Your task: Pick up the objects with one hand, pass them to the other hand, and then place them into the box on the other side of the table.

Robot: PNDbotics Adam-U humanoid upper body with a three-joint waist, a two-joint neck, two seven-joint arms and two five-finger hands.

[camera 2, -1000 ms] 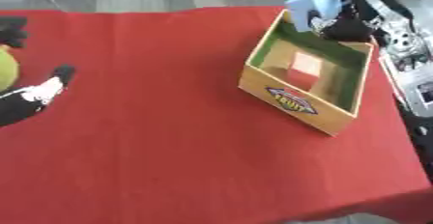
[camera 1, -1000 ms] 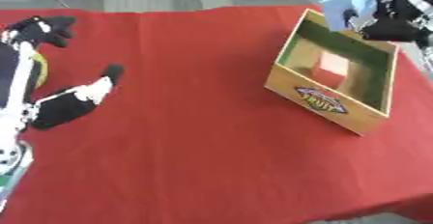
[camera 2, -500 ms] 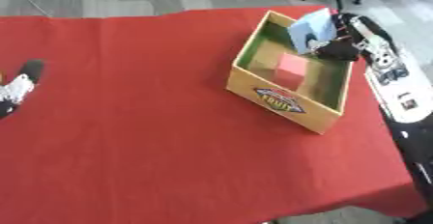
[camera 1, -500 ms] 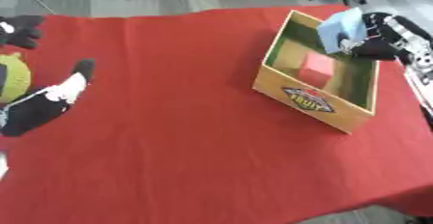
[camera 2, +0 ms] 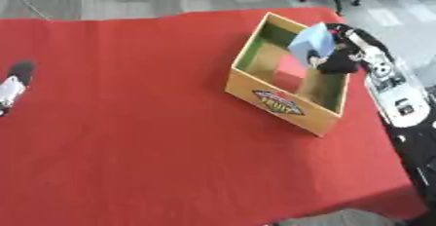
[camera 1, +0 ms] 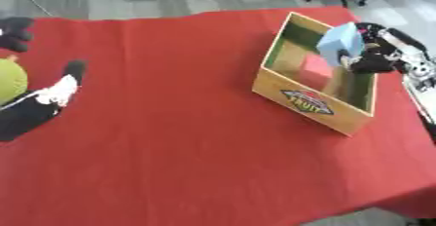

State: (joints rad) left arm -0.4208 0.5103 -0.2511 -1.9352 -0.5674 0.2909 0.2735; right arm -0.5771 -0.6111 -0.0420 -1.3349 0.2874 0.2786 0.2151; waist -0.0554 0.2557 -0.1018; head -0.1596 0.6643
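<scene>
Right robot hand [camera 1: 374, 59]: fingers clamped on pale blue block [camera 1: 339, 41], held over open wooden box [camera 1: 313, 104] on red-clothed desk [camera 1: 170, 137], apparently for release inside.

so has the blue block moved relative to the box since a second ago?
Yes. The light blue block, held in the right robot hand, has come in from the wooden box's far corner and now hangs over its inside, above the pink block.
</scene>
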